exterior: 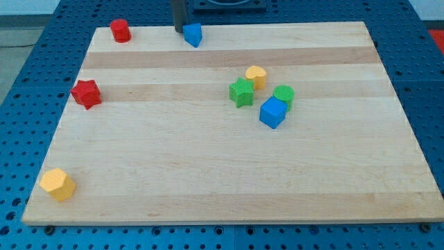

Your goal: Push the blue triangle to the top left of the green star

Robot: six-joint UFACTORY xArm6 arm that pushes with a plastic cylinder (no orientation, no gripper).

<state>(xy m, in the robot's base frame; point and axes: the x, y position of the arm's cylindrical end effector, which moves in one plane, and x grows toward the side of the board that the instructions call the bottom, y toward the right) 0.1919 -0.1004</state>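
Observation:
The blue triangle sits near the board's top edge, left of centre. My tip is right beside it on its left, touching or nearly touching; the dark rod rises out of the view's top. The green star lies right of the board's centre, well below and to the right of the blue triangle.
A yellow block sits just up-right of the green star. A green cylinder and a blue cube lie to its right. A red cylinder is at top left, a red star at left, a yellow hexagon at bottom left.

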